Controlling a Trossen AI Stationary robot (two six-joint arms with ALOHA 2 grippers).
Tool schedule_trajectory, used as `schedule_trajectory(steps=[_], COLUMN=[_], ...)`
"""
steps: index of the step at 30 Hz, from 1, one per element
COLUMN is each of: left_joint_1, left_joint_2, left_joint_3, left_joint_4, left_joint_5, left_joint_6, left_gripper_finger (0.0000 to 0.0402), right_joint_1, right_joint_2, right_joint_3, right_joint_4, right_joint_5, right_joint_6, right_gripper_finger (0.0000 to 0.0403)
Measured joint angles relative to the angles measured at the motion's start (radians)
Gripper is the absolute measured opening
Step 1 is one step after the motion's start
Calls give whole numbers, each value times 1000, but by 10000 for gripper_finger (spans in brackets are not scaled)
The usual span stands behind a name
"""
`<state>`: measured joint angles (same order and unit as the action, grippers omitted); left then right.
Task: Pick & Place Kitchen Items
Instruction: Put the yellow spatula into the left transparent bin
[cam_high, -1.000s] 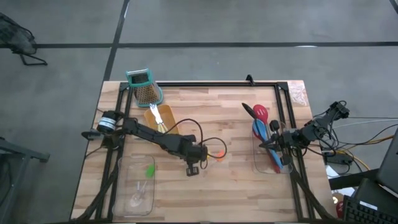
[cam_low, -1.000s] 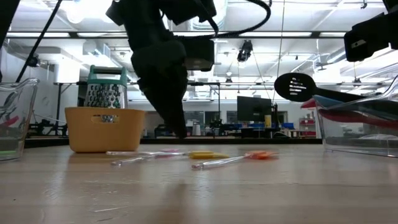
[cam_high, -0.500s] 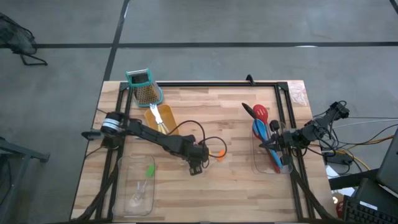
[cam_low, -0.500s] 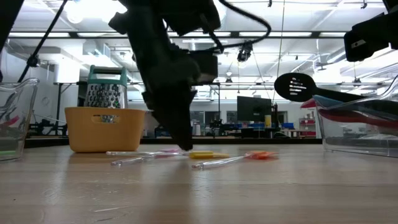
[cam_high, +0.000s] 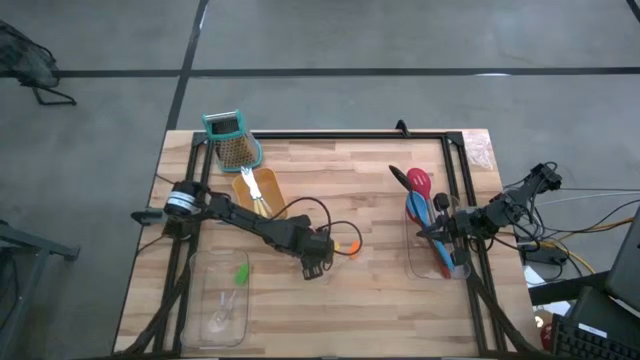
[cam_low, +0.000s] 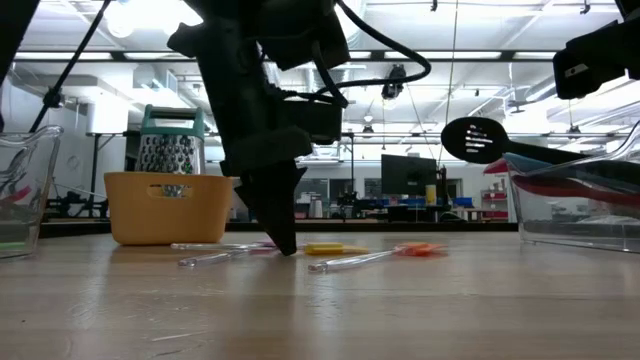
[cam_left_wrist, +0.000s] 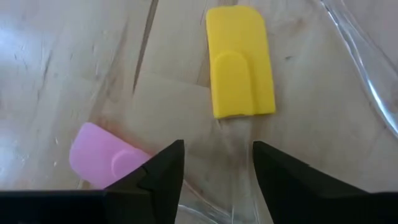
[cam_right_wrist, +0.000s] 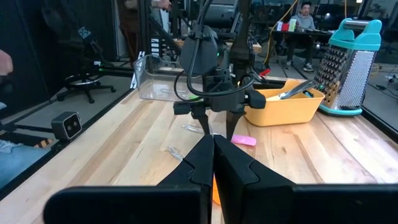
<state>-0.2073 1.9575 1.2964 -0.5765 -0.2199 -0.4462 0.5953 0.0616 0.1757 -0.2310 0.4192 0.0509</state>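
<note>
Left gripper (cam_left_wrist: 214, 168) spread, straddling clear handle of yellow-tipped clear-handled spatula (cam_left_wrist: 239, 62) lying flat mid-table beside pink-tipped one (cam_left_wrist: 102, 155); likely light, slick, stiff plastic, best pinched mid-handle; right gripper (cam_right_wrist: 213, 163) pressed together, waiting over clear tray (cam_high: 420, 262).

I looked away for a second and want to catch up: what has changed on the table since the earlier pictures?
The left gripper has opened its fingers and come down over the yellow-tipped tool, beside the pink-tipped tool; its jaws straddle the clear handle but hold nothing yet. The right gripper stayed shut by the clear tray, and the tools, yellow tray and grater lie unmoved.
</note>
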Motion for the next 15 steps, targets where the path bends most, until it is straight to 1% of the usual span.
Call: schedule_trajectory(steps=[3,5,8,12,13,15], left_joint_1=[0,-1,-6,-6,-6,-6], left_joint_2=[4,6,6,7,7,6], left_joint_3=[-7,-10,-14,-16,-16,-17], left_joint_4=[4,8,19,30,31,32], left_joint_5=[13,24,34,52,53,56], left_joint_6=[0,0,9,53,62,73], left_gripper_finger=[182,164,120,40,25,19], right_joint_1=[0,0,0,0,0,0], right_joint_2=[0,0,0,0,0,0], right_joint_3=[0,0,0,0,0,0], right_joint_4=[0,0,0,0,0,0], right_joint_5=[0,0,0,0,0,0], right_joint_6=[0,-1,0,0,0,-1], right_gripper_finger=[8,8,8,8,8,8])
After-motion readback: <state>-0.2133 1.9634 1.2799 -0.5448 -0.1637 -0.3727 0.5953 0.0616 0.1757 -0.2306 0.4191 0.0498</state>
